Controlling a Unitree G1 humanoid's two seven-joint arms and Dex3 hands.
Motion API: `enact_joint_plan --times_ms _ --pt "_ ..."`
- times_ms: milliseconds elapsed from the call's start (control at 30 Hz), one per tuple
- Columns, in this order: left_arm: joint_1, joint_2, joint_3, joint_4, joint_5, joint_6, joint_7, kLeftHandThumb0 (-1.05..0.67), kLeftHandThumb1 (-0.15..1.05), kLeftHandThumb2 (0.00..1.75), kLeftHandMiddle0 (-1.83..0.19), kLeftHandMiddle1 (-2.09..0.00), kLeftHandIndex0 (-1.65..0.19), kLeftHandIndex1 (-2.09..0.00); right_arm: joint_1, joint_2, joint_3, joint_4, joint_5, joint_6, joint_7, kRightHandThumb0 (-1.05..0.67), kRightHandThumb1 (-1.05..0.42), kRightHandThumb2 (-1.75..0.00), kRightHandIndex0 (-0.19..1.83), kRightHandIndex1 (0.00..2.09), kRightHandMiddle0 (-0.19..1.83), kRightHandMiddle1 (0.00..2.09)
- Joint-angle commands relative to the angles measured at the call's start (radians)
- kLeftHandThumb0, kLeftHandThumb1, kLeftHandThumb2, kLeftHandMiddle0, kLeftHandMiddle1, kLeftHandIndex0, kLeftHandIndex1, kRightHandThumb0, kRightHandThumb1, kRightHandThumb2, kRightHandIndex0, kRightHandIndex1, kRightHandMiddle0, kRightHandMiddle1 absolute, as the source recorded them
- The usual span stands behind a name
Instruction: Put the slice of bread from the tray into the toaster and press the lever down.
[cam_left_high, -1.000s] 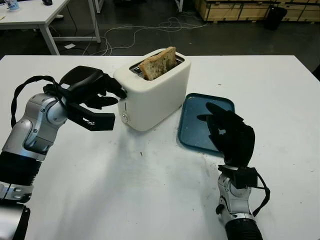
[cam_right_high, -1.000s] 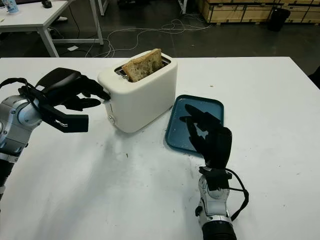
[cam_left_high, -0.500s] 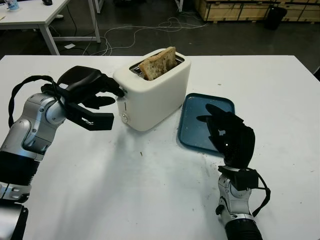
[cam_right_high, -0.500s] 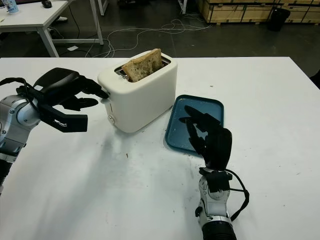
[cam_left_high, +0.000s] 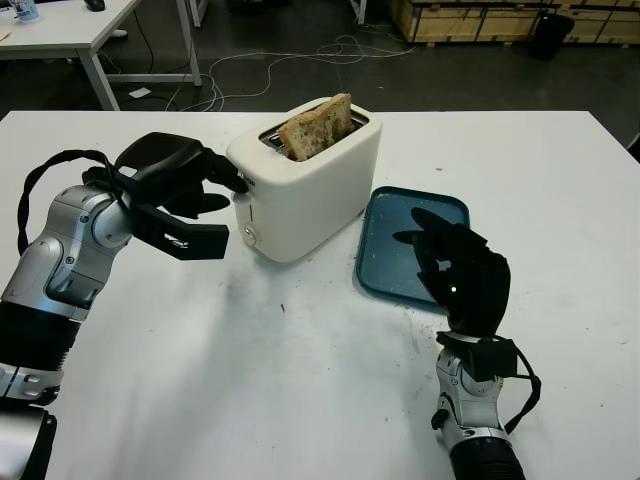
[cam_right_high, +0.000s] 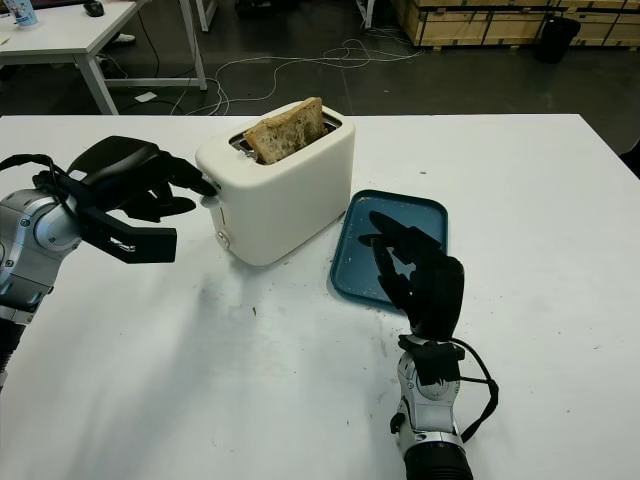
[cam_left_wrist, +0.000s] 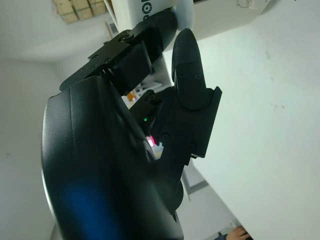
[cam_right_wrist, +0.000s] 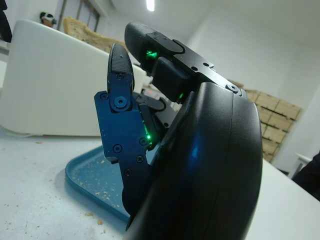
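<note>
The white toaster (cam_left_high: 310, 185) stands mid-table with the slice of bread (cam_left_high: 316, 126) sticking high out of its slot. My left hand (cam_left_high: 226, 212) is open at the toaster's left end. Its upper fingertips (cam_left_high: 238, 184) touch the spot where the lever sits on that end, and the white lever itself shows just under them. The teal tray (cam_left_high: 392, 262) lies to the right of the toaster and holds only crumbs. My right hand (cam_left_high: 442, 252) is open and upright over the tray's near edge. The right wrist view shows the toaster (cam_right_wrist: 50, 85), the bread (cam_right_wrist: 85, 32) and the tray (cam_right_wrist: 92, 181).
The white table (cam_left_high: 250, 380) stretches wide in front of the toaster. Beyond its far edge are a dark floor with cables (cam_left_high: 300, 60), another white table (cam_left_high: 70, 30) at the back left and wooden crates (cam_left_high: 480, 18) at the back right.
My left hand's fingertips have shifted very slightly at the toaster's end. The bread, the tray and my right hand have not moved.
</note>
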Motion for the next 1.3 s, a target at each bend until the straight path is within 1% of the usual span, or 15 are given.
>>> enact_joint_plan --times_ms 0,200,333,367,400,433,467,500,533,600,667,767,867,1100,1267 --pt "-0.023 -0.006 -0.022 0.007 0.003 0.000 -0.015 -0.29 0.79 0.62 -0.97 -0.90 -0.89 0.00 -0.003 -0.007 -0.005 -0.012 0.004 -0.019 0.001 -0.37 -0.92 -0.27 0.83 0.81 1.05 0.01" --pt "-0.023 -0.003 -0.028 -0.022 0.000 0.003 -0.041 -0.28 0.78 0.63 -0.96 -0.82 -0.88 0.00 0.011 -0.013 -0.007 -0.041 0.005 -0.016 0.003 -0.37 -0.92 -0.27 0.83 0.80 1.05 0.01" --pt "0.018 -0.041 -0.039 -0.077 0.014 0.058 -0.037 -0.28 0.78 0.65 -0.94 -0.73 -0.86 0.00 0.047 -0.027 -0.008 -0.095 0.004 -0.019 0.011 -0.36 -0.92 -0.28 0.83 0.80 1.05 0.01" --pt "0.050 -0.078 -0.068 -0.069 0.040 0.073 -0.004 -0.26 0.77 0.63 -0.90 -0.90 -0.85 0.00 0.060 -0.029 -0.009 -0.110 0.006 -0.015 0.012 -0.36 -0.92 -0.28 0.84 0.80 1.05 0.01" --pt "0.082 -0.127 -0.119 -0.037 0.084 0.086 0.042 -0.25 0.78 0.59 -0.91 -0.97 -0.84 -0.01 0.073 -0.031 -0.010 -0.123 0.011 -0.009 0.013 -0.36 -0.92 -0.28 0.84 0.80 1.05 0.01" --pt "0.108 -0.189 -0.192 0.024 0.148 0.111 0.092 -0.25 0.81 0.50 -0.96 -0.89 -0.84 -0.01 0.086 -0.033 -0.012 -0.136 0.017 0.001 0.015 -0.37 -0.92 -0.28 0.85 0.79 1.05 0.01" --pt "0.122 -0.281 -0.278 0.151 0.211 0.143 0.155 -0.26 0.85 0.38 -0.95 -0.91 -0.88 -0.03 0.096 -0.034 -0.016 -0.146 0.018 0.011 0.012 -0.37 -0.92 -0.28 0.84 0.79 1.05 0.01" --pt "0.124 -0.357 -0.338 0.264 0.250 0.173 0.197 -0.29 0.89 0.27 -0.91 -1.20 -1.09 -0.15 0.102 -0.036 -0.020 -0.151 0.020 0.019 0.010 -0.38 -0.92 -0.27 0.84 0.77 1.06 0.01" --pt "0.119 -0.458 -0.375 0.400 0.260 0.219 0.227 -0.31 0.91 0.24 -0.88 -1.31 -1.17 -0.20 0.105 -0.040 -0.026 -0.153 0.022 0.026 0.009 -0.38 -0.92 -0.26 0.85 0.77 1.06 0.01" --pt "0.121 -0.614 -0.377 0.590 0.224 0.264 0.270 -0.32 0.92 0.31 -0.83 -0.98 -1.11 -0.13 0.105 -0.052 -0.041 -0.143 0.022 0.033 0.008 -0.38 -0.92 -0.26 0.86 0.76 1.07 0.01" --pt "0.137 -0.680 -0.363 0.642 0.190 0.281 0.278 -0.33 0.92 0.39 -0.87 -0.77 -1.11 -0.10 0.101 -0.069 -0.055 -0.133 0.010 0.035 0.005 -0.40 -0.92 -0.26 0.86 0.76 1.07 0.01" --pt "0.123 -0.667 -0.375 0.619 0.187 0.297 0.213 -0.32 0.92 0.41 -0.79 -0.62 -1.01 -0.04 0.088 -0.094 -0.072 -0.124 -0.015 0.039 -0.004 -0.41 -0.92 -0.27 0.87 0.75 1.07 0.02" --pt "0.094 -0.648 -0.376 0.616 0.194 0.296 0.189 -0.33 0.92 0.44 -0.76 -0.59 -0.91 -0.01 0.073 -0.108 -0.080 -0.117 -0.026 0.046 -0.008 -0.41 -0.92 -0.27 0.87 0.73 1.06 0.01" --pt "0.102 -0.620 -0.376 0.578 0.187 0.285 0.237 -0.30 0.92 0.40 -0.83 -0.63 -0.95 -0.03 0.058 -0.099 -0.063 -0.099 -0.009 0.041 0.005 -0.40 -0.92 -0.26 0.88 0.73 1.06 0.01" --pt "0.131 -0.571 -0.367 0.451 0.170 0.303 0.218 -0.30 0.92 0.38 -0.84 -0.67 -1.00 -0.05 0.052 -0.096 -0.055 -0.091 -0.008 0.025 0.007 -0.40 -0.92 -0.27 0.89 0.73 1.06 0.01"
